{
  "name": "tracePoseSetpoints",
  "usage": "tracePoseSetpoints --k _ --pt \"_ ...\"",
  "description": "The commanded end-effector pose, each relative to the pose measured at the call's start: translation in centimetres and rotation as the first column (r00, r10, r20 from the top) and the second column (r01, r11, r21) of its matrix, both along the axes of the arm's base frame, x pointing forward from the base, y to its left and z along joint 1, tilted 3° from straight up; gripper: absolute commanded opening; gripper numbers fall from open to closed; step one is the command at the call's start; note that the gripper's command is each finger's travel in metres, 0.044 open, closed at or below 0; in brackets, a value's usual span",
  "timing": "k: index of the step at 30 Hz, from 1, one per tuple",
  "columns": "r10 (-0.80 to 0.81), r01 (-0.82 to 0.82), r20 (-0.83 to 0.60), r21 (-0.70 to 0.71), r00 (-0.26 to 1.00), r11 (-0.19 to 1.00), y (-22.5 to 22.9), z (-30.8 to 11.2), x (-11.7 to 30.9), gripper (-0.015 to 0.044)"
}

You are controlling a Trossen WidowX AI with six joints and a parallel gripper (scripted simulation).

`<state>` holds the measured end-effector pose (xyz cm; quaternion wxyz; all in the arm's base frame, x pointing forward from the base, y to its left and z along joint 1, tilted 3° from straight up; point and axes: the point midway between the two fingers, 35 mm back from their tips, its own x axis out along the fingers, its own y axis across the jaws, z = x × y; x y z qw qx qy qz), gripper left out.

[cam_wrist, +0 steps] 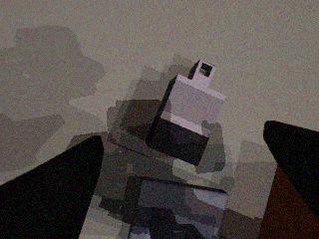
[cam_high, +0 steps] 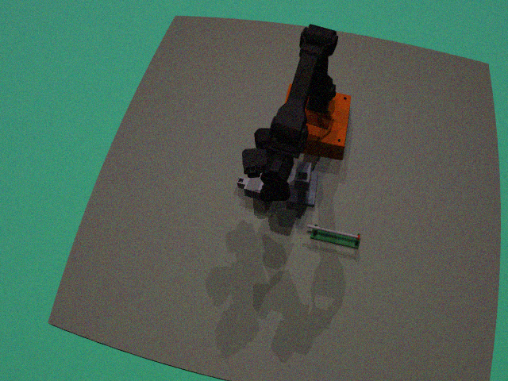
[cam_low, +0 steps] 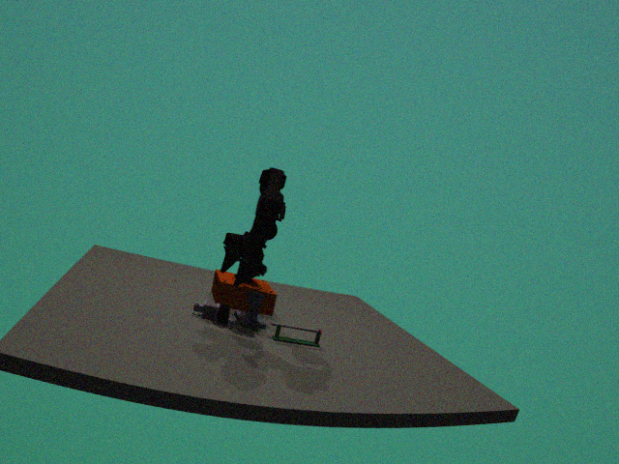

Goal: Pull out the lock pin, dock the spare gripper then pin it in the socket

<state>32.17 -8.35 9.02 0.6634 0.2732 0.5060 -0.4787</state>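
The lock pin (cam_high: pixel 334 231) (cam_low: pixel 300 328), pale with a red end, lies across the green rack (cam_high: pixel 336 240) (cam_low: pixel 296 341), outside the socket. The grey mount (cam_high: pixel 303 174) (cam_low: pixel 253 304) stands in front of the orange base; its plate (cam_wrist: pixel 214 198) shows low in the wrist view. The socket's inside is not clear. The spare gripper (cam_high: pixel 252 186) (cam_low: pixel 209 311) (cam_wrist: pixel 191 102) lies beside the mount, grey with a black end and a holed spigot (cam_high: pixel 240 181) (cam_wrist: pixel 203 71). My gripper (cam_wrist: pixel 181 135) is open and empty, above the spare gripper, pointing down. In the top view the arm hides its fingers and the spare gripper's black end.
The orange base (cam_high: pixel 336 118) (cam_low: pixel 245 292) carries the arm, behind the mount. The upright mount is close beside the hand in the top view. The rack stands farther out, on the other side of the mount from the spare gripper. Arm shadows darken the table.
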Motion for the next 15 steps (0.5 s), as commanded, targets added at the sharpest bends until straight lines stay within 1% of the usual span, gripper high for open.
tracePoseSetpoints --k 1,15 --pt "-0.450 0.467 0.178 -0.063 0.875 0.882 -3.16 -0.69 -2.55 0.0440" --pt "-0.450 0.467 0.178 -0.063 0.875 0.882 -3.12 -1.13 -2.49 0.0440"
